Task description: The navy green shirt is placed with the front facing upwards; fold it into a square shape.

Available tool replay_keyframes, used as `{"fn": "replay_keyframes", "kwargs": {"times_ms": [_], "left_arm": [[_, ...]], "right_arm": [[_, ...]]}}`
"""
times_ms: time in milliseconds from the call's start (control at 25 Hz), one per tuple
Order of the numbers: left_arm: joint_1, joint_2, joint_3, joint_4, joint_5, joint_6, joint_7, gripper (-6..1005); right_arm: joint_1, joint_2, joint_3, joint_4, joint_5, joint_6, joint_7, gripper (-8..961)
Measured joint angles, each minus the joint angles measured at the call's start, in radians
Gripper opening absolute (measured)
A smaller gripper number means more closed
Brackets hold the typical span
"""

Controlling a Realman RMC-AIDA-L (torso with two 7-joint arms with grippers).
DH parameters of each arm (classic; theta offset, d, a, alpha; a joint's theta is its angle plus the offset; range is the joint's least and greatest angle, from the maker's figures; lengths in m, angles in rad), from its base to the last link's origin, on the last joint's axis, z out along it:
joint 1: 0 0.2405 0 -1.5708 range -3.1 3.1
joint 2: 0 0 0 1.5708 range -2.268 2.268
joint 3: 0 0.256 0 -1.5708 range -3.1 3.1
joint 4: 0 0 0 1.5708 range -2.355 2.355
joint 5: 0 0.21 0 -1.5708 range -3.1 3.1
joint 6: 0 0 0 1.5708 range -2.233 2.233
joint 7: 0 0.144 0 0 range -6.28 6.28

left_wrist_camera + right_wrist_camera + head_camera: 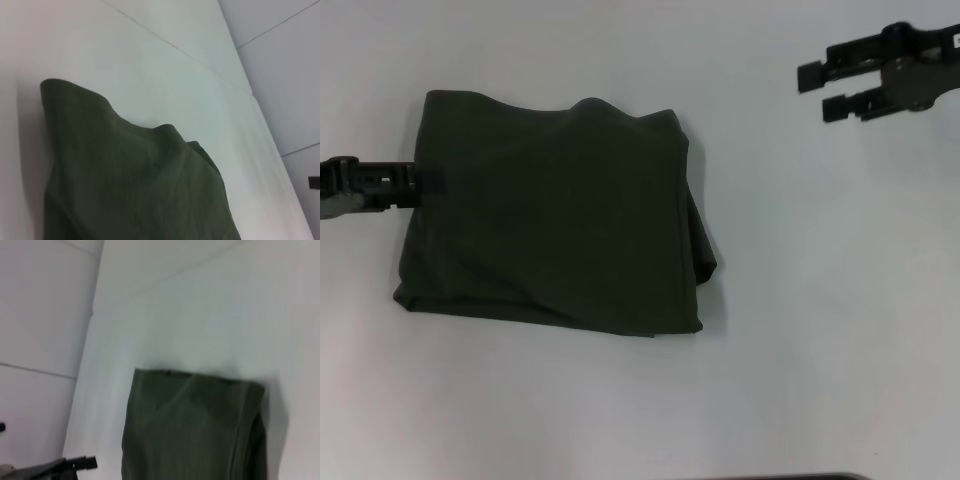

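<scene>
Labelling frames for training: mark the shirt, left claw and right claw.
navy green shirt (555,215), head view, middle of folded cloth.
left claw (428,182), head view, tips at shirt's edge.
right claw (812,90), head view, between open fingertips.

One shirt (555,225), two tools: left tool (420,183), right tool (817,90).

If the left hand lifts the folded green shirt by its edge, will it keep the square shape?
Probably not. The navy green shirt is soft cloth in loose layers, bulging along its far edge, so it would likely sag and unfold. The left hand touches only one edge. On the smooth table, a push would probably bunch it rather than slide it.
</scene>
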Motion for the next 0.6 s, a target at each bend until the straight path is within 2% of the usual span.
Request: {"fn": "replay_keyframes", "kwargs": {"times_ms": [120, 200, 440, 600], "left_arm": [[-0.001, -0.003, 0.000, 0.000, 0.000, -0.001, 0.006, 658], [-0.002, -0.005, 0.001, 0.000, 0.000, -0.001, 0.011, 658], [-0.005, -0.008, 0.000, -0.005, -0.001, -0.001, 0.009, 657], [-0.021, -0.012, 0.000, -0.009, -0.002, -0.002, -0.001, 657]], "right_arm": [[0.014, -0.002, -0.024, 0.037, -0.001, 0.017, 0.020, 766], [0.018, 0.006, -0.039, 0.058, -0.001, 0.039, 0.034, 766], [0.014, 0.062, -0.041, 0.083, 0.003, 0.185, 0.043, 763], [0.027, 0.085, -0.042, 0.109, 0.006, 0.242, 0.048, 761]]}}
